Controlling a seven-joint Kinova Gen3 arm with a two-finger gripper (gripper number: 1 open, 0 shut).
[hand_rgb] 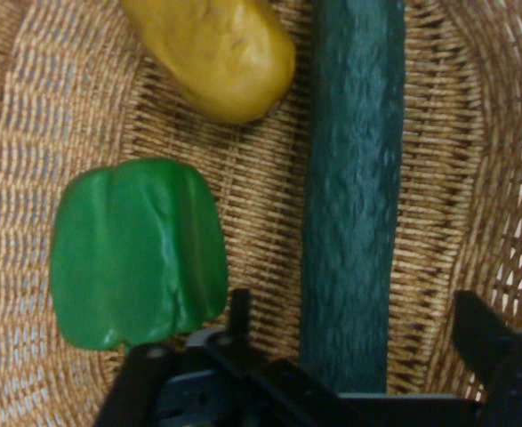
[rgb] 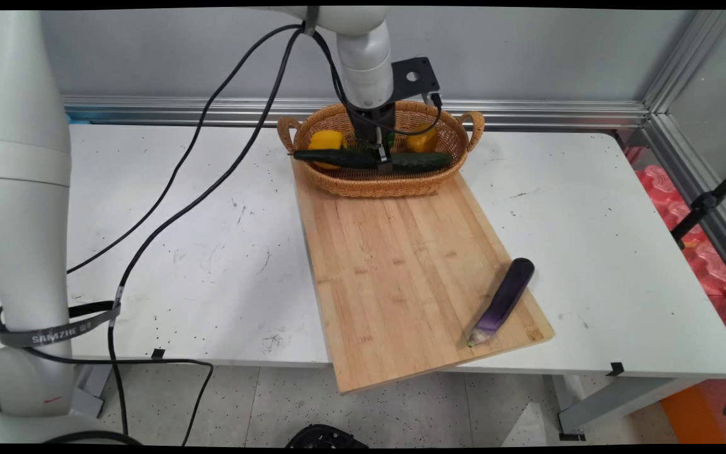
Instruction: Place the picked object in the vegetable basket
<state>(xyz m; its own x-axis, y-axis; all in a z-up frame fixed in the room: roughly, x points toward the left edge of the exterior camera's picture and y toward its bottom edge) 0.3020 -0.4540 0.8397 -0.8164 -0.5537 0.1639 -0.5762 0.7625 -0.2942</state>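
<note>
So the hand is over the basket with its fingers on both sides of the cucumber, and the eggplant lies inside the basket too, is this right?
Not quite. The eggplant is not in the basket; the main view shows it lying on the wooden cutting board, at its near right corner. The rest holds: the hand is over the basket with its fingers on both sides of the cucumber.

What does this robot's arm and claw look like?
A white arm of thick round links, black cables hanging off it. A black bracket sits at the wrist. The claw is black, with two fingers.
</note>
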